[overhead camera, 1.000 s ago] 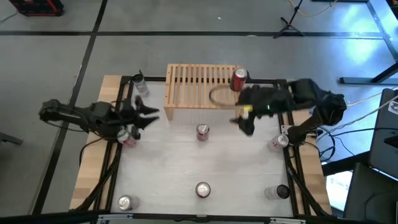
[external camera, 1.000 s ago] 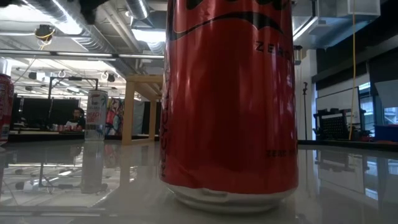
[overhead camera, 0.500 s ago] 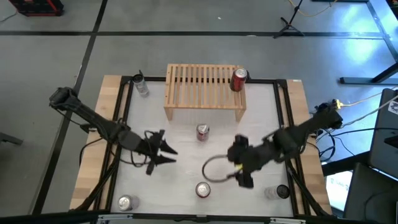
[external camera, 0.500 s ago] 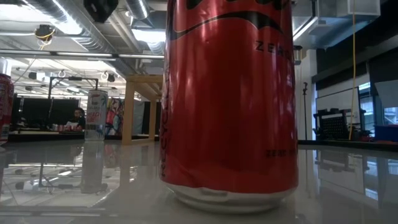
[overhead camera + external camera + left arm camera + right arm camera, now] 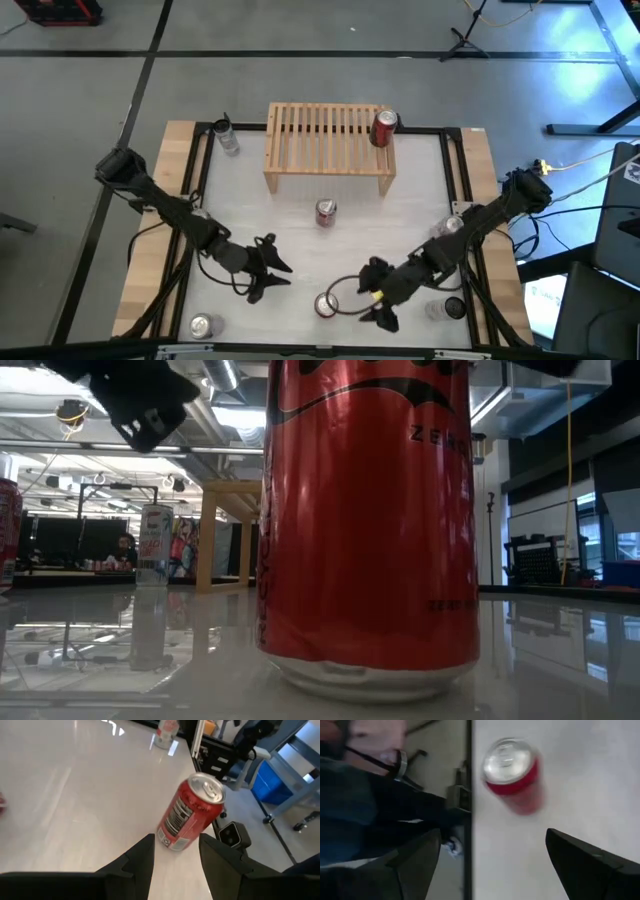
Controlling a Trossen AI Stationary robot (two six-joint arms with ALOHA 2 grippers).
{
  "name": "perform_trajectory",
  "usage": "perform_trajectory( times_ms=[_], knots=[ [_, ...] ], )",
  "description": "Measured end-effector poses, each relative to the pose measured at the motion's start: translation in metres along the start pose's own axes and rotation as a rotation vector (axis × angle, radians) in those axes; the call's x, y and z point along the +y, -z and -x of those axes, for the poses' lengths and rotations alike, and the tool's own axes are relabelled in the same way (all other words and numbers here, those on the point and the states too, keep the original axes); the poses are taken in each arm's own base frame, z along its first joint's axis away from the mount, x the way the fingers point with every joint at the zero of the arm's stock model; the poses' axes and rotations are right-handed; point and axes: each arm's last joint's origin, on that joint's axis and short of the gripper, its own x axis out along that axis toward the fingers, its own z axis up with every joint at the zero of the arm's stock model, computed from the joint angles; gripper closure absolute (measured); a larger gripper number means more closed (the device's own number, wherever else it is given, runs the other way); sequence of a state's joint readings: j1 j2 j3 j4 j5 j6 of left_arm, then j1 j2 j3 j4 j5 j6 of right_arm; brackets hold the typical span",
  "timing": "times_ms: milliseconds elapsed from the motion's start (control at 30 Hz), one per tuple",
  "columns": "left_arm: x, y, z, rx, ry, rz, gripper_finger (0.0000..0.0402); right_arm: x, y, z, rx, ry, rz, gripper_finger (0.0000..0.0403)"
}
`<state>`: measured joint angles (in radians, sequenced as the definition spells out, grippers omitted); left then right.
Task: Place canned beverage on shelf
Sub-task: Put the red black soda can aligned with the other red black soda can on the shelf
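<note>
Nearest the front edge of the white table (image 5: 300, 225), a red can (image 5: 326, 305) stands upright at the middle, and both arms reach toward it. The right gripper (image 5: 374, 300) hangs just beside this can on its right, its fingers spread wide with nothing between them; in the right wrist view the can (image 5: 512, 772) sits ahead of the two dark fingers (image 5: 585, 857), apart from them, close to the table's edge. The left gripper (image 5: 272, 275) hovers on the can's other side, near it but not touching, its fingers parted by a narrow gap and holding nothing. In the left wrist view the can (image 5: 191, 812) shows just beyond the fingertips (image 5: 142, 855). In the low view this same red can (image 5: 365, 525) fills most of the picture, standing on the glossy tabletop.

Along the front edge, another can (image 5: 201, 325) stands at the left corner and a dark-topped can (image 5: 452, 308) at the right. A further can (image 5: 448, 226) stands by the right rail, partly behind the right arm.

At the table's middle stands a single red can (image 5: 326, 211), clear of both arms.

Farthest back is the shelf (image 5: 327, 148), a light-wood slatted rack at the rear edge. One red can (image 5: 384, 127) stands upright on its right end. A slim pale can (image 5: 226, 137) stands on the table just left of the shelf
</note>
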<state>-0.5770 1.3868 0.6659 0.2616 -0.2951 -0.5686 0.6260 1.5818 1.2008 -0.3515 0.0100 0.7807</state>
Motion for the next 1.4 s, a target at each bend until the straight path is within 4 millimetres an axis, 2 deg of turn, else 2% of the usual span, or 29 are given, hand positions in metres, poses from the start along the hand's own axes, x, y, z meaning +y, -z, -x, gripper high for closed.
perform_trajectory(
  times_ms=[233, 300, 600, 733, 1033, 1267, 1400],
  knots=[
    [0.001, 0.015, -0.021, 0.029, 0.019, -0.006, 0.0253, -0.006, 0.028, -0.020, -0.045, 0.001, -0.109, 0.0054],
    [0.000, 0.018, -0.027, 0.030, 0.036, -0.004, 0.0253, -0.006, 0.030, -0.028, -0.077, 0.002, -0.147, 0.0054],
    [0.001, 0.032, -0.050, -0.018, 0.068, -0.089, 0.0253, -0.024, 0.046, -0.083, -0.103, 0.119, -0.027, 0.0054],
    [0.008, 0.038, -0.056, 0.003, 0.039, -0.160, 0.0253, -0.032, 0.048, -0.096, -0.139, 0.183, 0.041, 0.0054],
    [0.017, 0.030, -0.060, -0.023, 0.012, -0.157, 0.0253, -0.049, 0.027, -0.098, -0.209, 0.231, 0.066, 0.0054],
    [0.018, 0.034, -0.063, -0.002, 0.020, -0.151, 0.0253, -0.068, 0.015, -0.097, -0.200, 0.293, 0.059, 0.0054],
    [0.014, 0.032, -0.061, -0.001, 0.059, -0.132, 0.0253, -0.068, 0.015, -0.097, -0.159, 0.245, 0.059, 0.0054]
  ],
)
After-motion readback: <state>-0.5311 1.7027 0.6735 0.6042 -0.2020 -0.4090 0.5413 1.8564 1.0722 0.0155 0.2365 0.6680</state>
